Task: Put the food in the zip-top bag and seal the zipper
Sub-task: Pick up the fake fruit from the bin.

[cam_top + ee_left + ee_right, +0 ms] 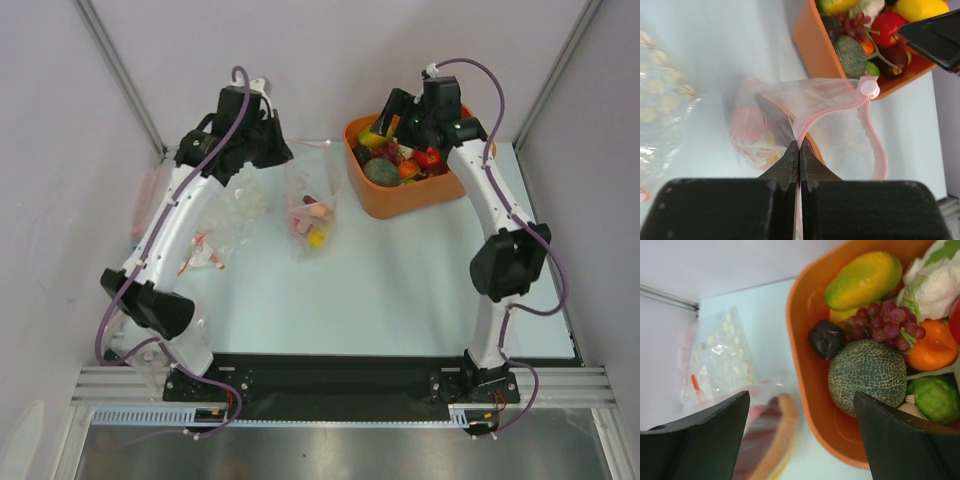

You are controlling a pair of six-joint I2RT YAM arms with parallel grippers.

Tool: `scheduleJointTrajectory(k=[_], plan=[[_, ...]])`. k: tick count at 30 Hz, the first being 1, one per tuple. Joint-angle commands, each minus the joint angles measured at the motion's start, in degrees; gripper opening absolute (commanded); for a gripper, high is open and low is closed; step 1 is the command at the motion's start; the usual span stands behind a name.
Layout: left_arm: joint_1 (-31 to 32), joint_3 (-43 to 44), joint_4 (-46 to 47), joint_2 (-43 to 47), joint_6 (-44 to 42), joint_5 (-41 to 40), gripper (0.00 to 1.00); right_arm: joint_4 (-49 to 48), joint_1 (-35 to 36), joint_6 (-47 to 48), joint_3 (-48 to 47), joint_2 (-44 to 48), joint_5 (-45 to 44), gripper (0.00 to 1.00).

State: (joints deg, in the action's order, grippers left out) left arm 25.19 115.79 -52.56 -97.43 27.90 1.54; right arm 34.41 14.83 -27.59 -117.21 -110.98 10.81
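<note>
The zip-top bag (310, 205) lies mid-table, left of the orange tub (372, 195), with a few pink, red and yellow food pieces (312, 225) inside. My left gripper (283, 157) is shut on the zipper (812, 114) at the bag's rim (799, 145). The mouth stands open in a loop, with a white slider (869, 88) at its far end. My right gripper (385, 125) is open and empty above the tub's left rim (801, 395). The tub holds a melon (867, 372), mango (862, 280), grapes (885, 322), a dark plum (826, 339) and other food.
A second clear bag of pale round pieces (235, 215) lies under my left arm, with small red-and-white packets (205, 255) beside it. It also shows in the right wrist view (722, 355). Enclosure walls and metal posts ring the table.
</note>
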Motion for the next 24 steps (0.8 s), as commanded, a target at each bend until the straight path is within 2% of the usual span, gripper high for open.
scheduleJointTrajectory(k=[1,7,9,17,24], plan=[[-0.49,3.39,-1.32,6.63,-5.13,-7.86,0.00,10.32,-0.15,-0.35,-9.85,-6.17,-0.44,0.91],[-0.49,2.43,-1.85,7.95,-6.89,-10.77,0.00,4.62,-0.15,-3.69,-10.93,-12.23,0.71,0.82],[-0.49,-0.38,-0.19,8.13,-6.98,-9.90,0.00,4.08,0.02,-4.57,-12.69,-15.12,0.44,0.78],[-0.49,-15.66,7.72,6.38,-2.33,1.79,0.00,1.36,1.08,-3.87,-17.09,-21.99,-1.49,0.80],[-0.49,-15.86,7.29,4.97,-2.06,4.35,0.00,-0.14,1.43,-5.01,-21.47,-27.71,-1.93,0.80]])
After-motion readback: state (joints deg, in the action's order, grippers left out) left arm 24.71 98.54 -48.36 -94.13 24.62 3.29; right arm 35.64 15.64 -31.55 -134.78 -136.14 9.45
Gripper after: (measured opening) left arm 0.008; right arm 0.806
